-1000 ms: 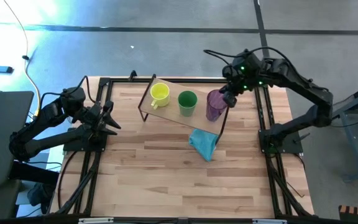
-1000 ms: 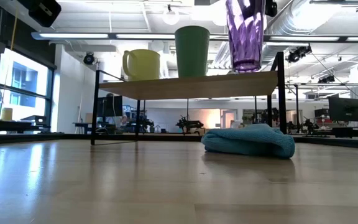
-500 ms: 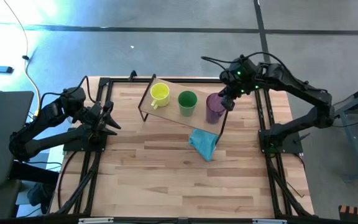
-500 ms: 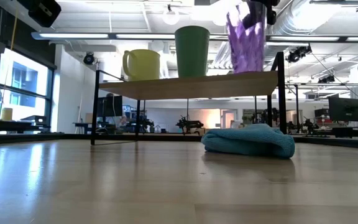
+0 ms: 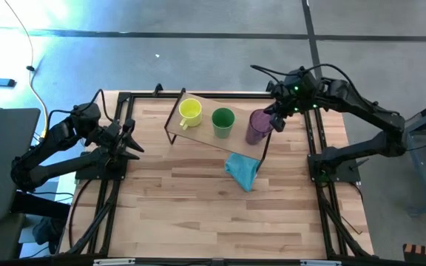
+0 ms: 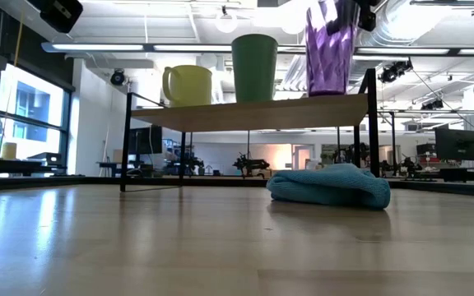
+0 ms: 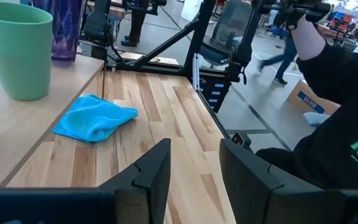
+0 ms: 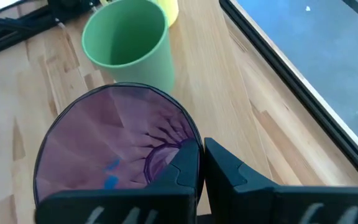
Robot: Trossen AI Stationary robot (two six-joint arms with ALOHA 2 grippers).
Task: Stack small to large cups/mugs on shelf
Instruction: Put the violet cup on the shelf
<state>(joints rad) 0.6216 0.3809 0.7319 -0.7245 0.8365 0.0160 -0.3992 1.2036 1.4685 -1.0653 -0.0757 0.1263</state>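
Note:
On the shelf stand a yellow mug, a green cup and a purple ribbed tumbler, in a row from left to right. My right gripper is shut on the tumbler at the shelf's right end. My left gripper waits open at the table's left edge, holding nothing. My right gripper pinches the tumbler's rim on the side toward the table's right, one finger inside the tumbler and one outside. The fingers slant down from the right. The tumbler is upright, its base at the shelf's board.
A crumpled blue cloth lies on the table under the shelf's near right corner. The shelf's black legs stand around it. A person's dark sleeve shows beyond the table's near side.
My right gripper has stayed shut on the tumbler's rim and has gone a little toward the table's right. The tumbler wobbled half a second ago. It now stands upright, shifted slightly toward the shelf's right end.

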